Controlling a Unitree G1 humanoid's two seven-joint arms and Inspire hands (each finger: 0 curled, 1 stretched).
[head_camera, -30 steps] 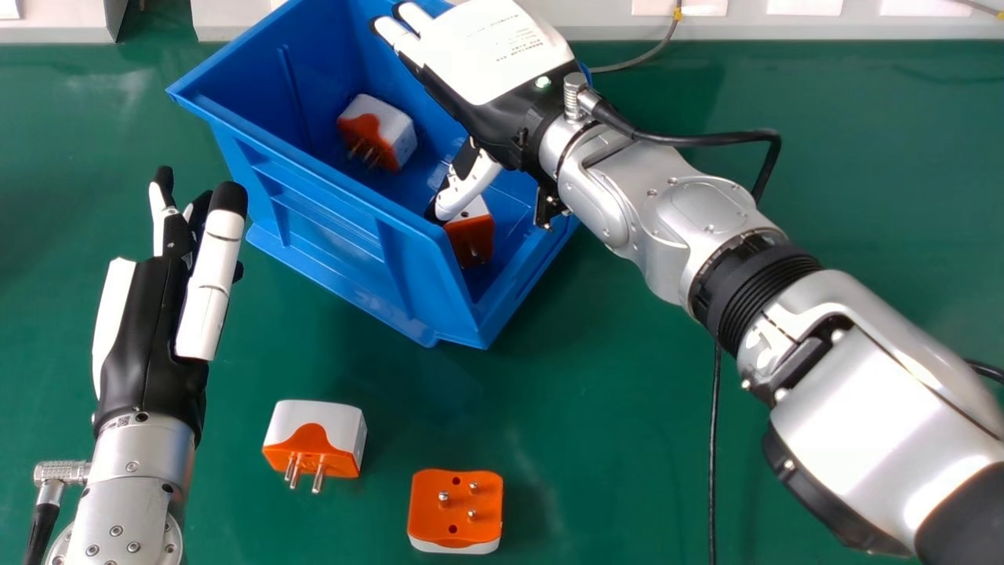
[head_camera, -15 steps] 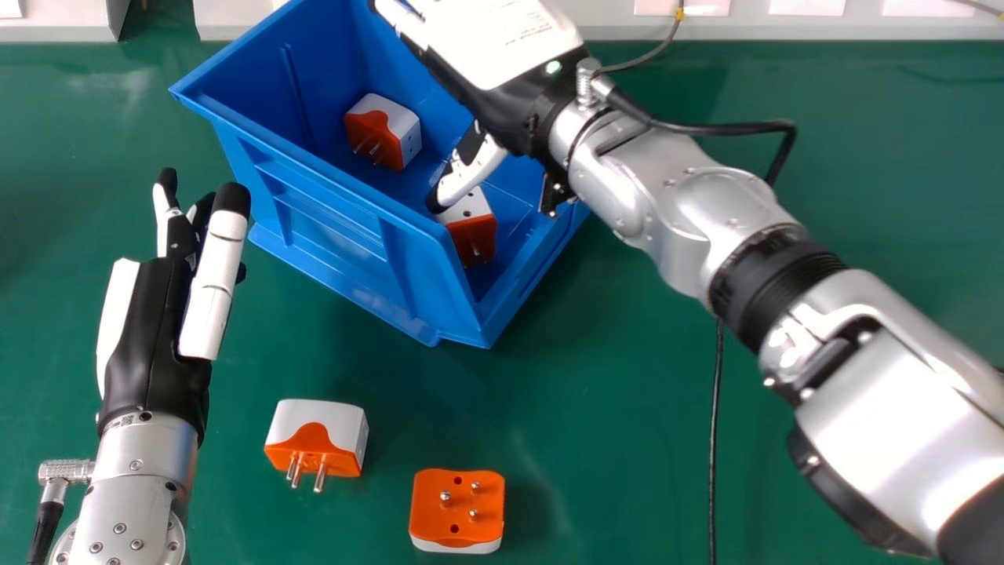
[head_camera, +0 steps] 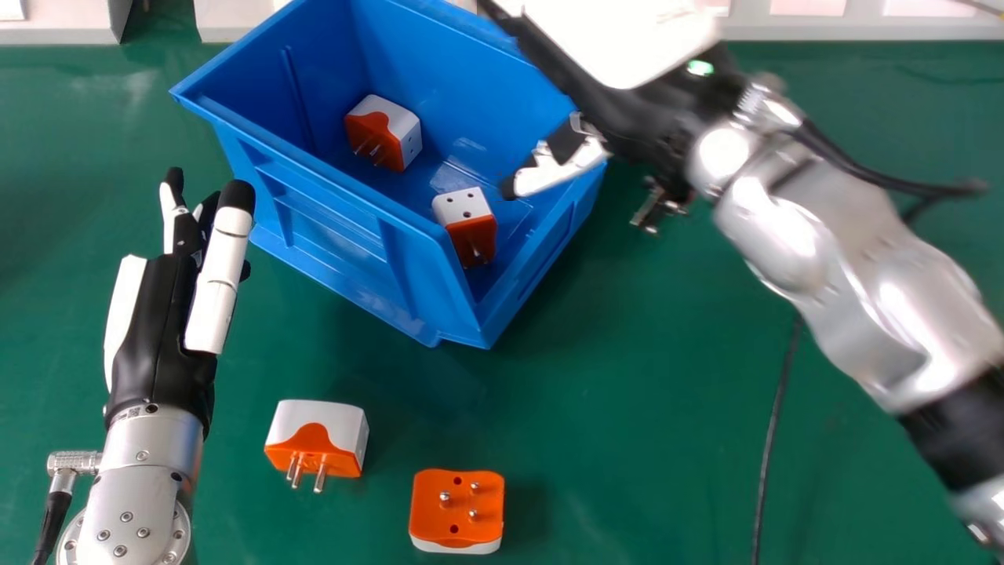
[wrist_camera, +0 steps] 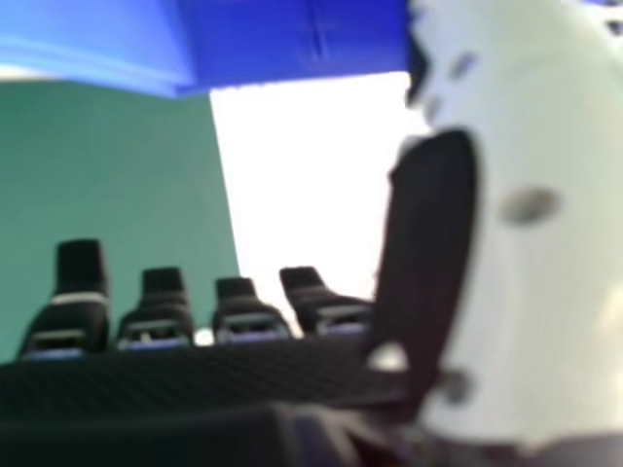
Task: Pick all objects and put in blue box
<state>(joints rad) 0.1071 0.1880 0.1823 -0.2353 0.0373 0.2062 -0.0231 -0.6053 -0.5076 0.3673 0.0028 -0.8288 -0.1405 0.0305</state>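
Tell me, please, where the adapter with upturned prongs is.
The upturned adapter lies on the table near the head view's bottom edge, right of another adapter, below the blue box.

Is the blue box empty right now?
Not empty: inside the blue box sit one orange-and-white plug adapter and a second adapter.

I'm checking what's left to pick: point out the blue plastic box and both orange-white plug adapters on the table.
Blue plastic box [head_camera: 431,271]: head view, outer wall.
Left orange-white plug adapter [head_camera: 339,421]: head view, white housing.
Right orange-white plug adapter [head_camera: 430,519]: head view, orange pin face.
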